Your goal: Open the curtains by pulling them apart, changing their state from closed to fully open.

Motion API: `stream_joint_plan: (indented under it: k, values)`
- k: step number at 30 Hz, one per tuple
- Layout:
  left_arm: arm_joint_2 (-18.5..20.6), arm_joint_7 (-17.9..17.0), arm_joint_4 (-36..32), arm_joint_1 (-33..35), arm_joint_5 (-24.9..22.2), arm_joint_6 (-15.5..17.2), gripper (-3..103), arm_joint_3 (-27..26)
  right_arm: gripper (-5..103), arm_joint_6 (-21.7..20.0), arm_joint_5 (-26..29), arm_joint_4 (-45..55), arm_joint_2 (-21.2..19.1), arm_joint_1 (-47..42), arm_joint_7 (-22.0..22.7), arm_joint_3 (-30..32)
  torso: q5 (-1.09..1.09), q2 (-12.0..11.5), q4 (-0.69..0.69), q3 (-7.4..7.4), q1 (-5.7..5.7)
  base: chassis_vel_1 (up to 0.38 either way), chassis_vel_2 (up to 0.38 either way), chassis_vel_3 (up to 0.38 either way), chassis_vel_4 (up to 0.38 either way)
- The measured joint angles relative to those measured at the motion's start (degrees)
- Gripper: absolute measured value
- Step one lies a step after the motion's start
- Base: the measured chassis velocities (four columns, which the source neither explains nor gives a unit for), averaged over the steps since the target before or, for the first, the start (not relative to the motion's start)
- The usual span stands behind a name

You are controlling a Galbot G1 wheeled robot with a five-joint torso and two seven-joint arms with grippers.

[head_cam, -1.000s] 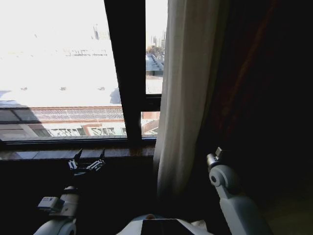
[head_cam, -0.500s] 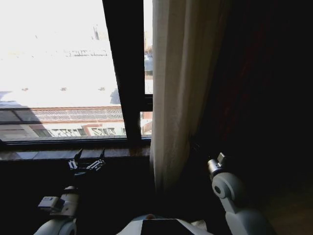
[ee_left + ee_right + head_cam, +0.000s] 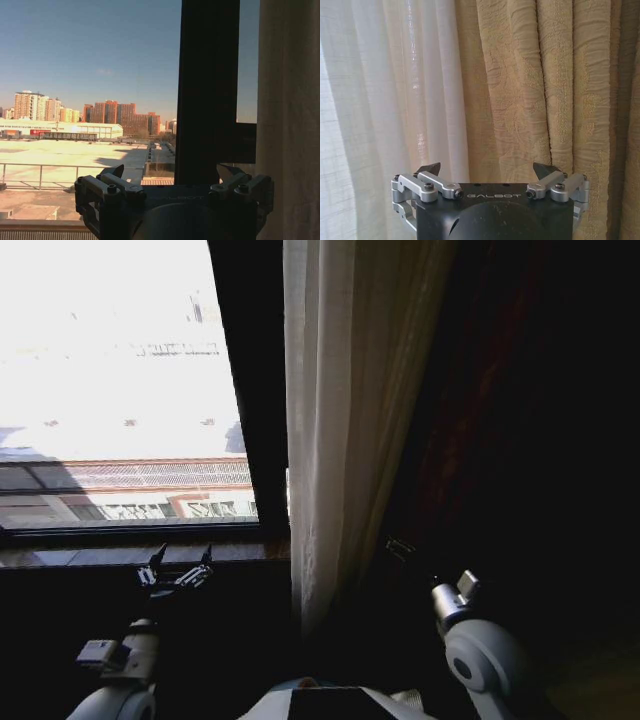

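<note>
The sheer white curtain (image 3: 335, 420) is hanging bunched beside the black window frame (image 3: 250, 390), apparently drawn aside. The right gripper (image 3: 487, 172) is facing its pleats and a heavier gold drape (image 3: 545, 85), fingers spread, gripping nothing; the left gripper (image 3: 178, 575) is hovering released near the sill (image 3: 60, 556).

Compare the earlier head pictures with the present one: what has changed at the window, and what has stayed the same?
The sheer white curtain has swung left across the glass, now covering the narrow pane right of the black window bar. The right gripper, open before the fabric, has drawn back higher and to the right, holding nothing. The left gripper stays open near the sill.
</note>
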Motion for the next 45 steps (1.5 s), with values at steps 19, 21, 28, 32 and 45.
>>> stream_joint_plan:
  k: [19, 21, 28, 32, 45]
  values:
    - [0.10, 0.02, -0.37, 0.04, 0.11, 0.13, 100, -0.03, 100, 1.25, -3.46, -2.77, 0.12, 1.33, -1.44, -0.64, -0.01, 0.00, 0.00, 0.00, 0.00, 0.080, 0.078, -0.080, -0.080]
    - [0.09, 0.02, -0.46, 0.07, 0.17, 0.16, 100, 0.01, 100, 1.27, -3.45, -2.95, 0.12, 1.49, -1.46, -0.61, -0.02, 0.00, 0.00, 0.00, 0.00, 0.247, 0.262, -0.251, -0.263]
    - [0.17, 0.05, -0.51, 0.01, 0.24, 0.18, 100, 0.01, 100, 1.28, -3.72, -3.28, 0.09, 1.70, -1.49, -0.55, -0.02, 0.00, 0.00, 0.00, 0.00, 0.293, 0.308, -0.297, -0.295]
    - [0.19, 0.07, -0.52, 0.00, 0.25, 0.18, 100, -0.01, 100, 1.29, -4.13, -3.55, 0.02, 1.93, -1.54, -0.55, 0.02, 0.00, 0.00, 0.00, 0.00, 0.341, 0.340, -0.328, -0.349]
    - [0.53, 0.17, -0.05, -0.43, 0.97, 0.20, 100, 0.19, 100, 1.81, -4.62, -9.78, -3.40, 8.14, -2.23, -0.18, -0.01, 0.01, 0.01, 0.00, 0.01, 0.173, 0.174, -0.185, -0.191]
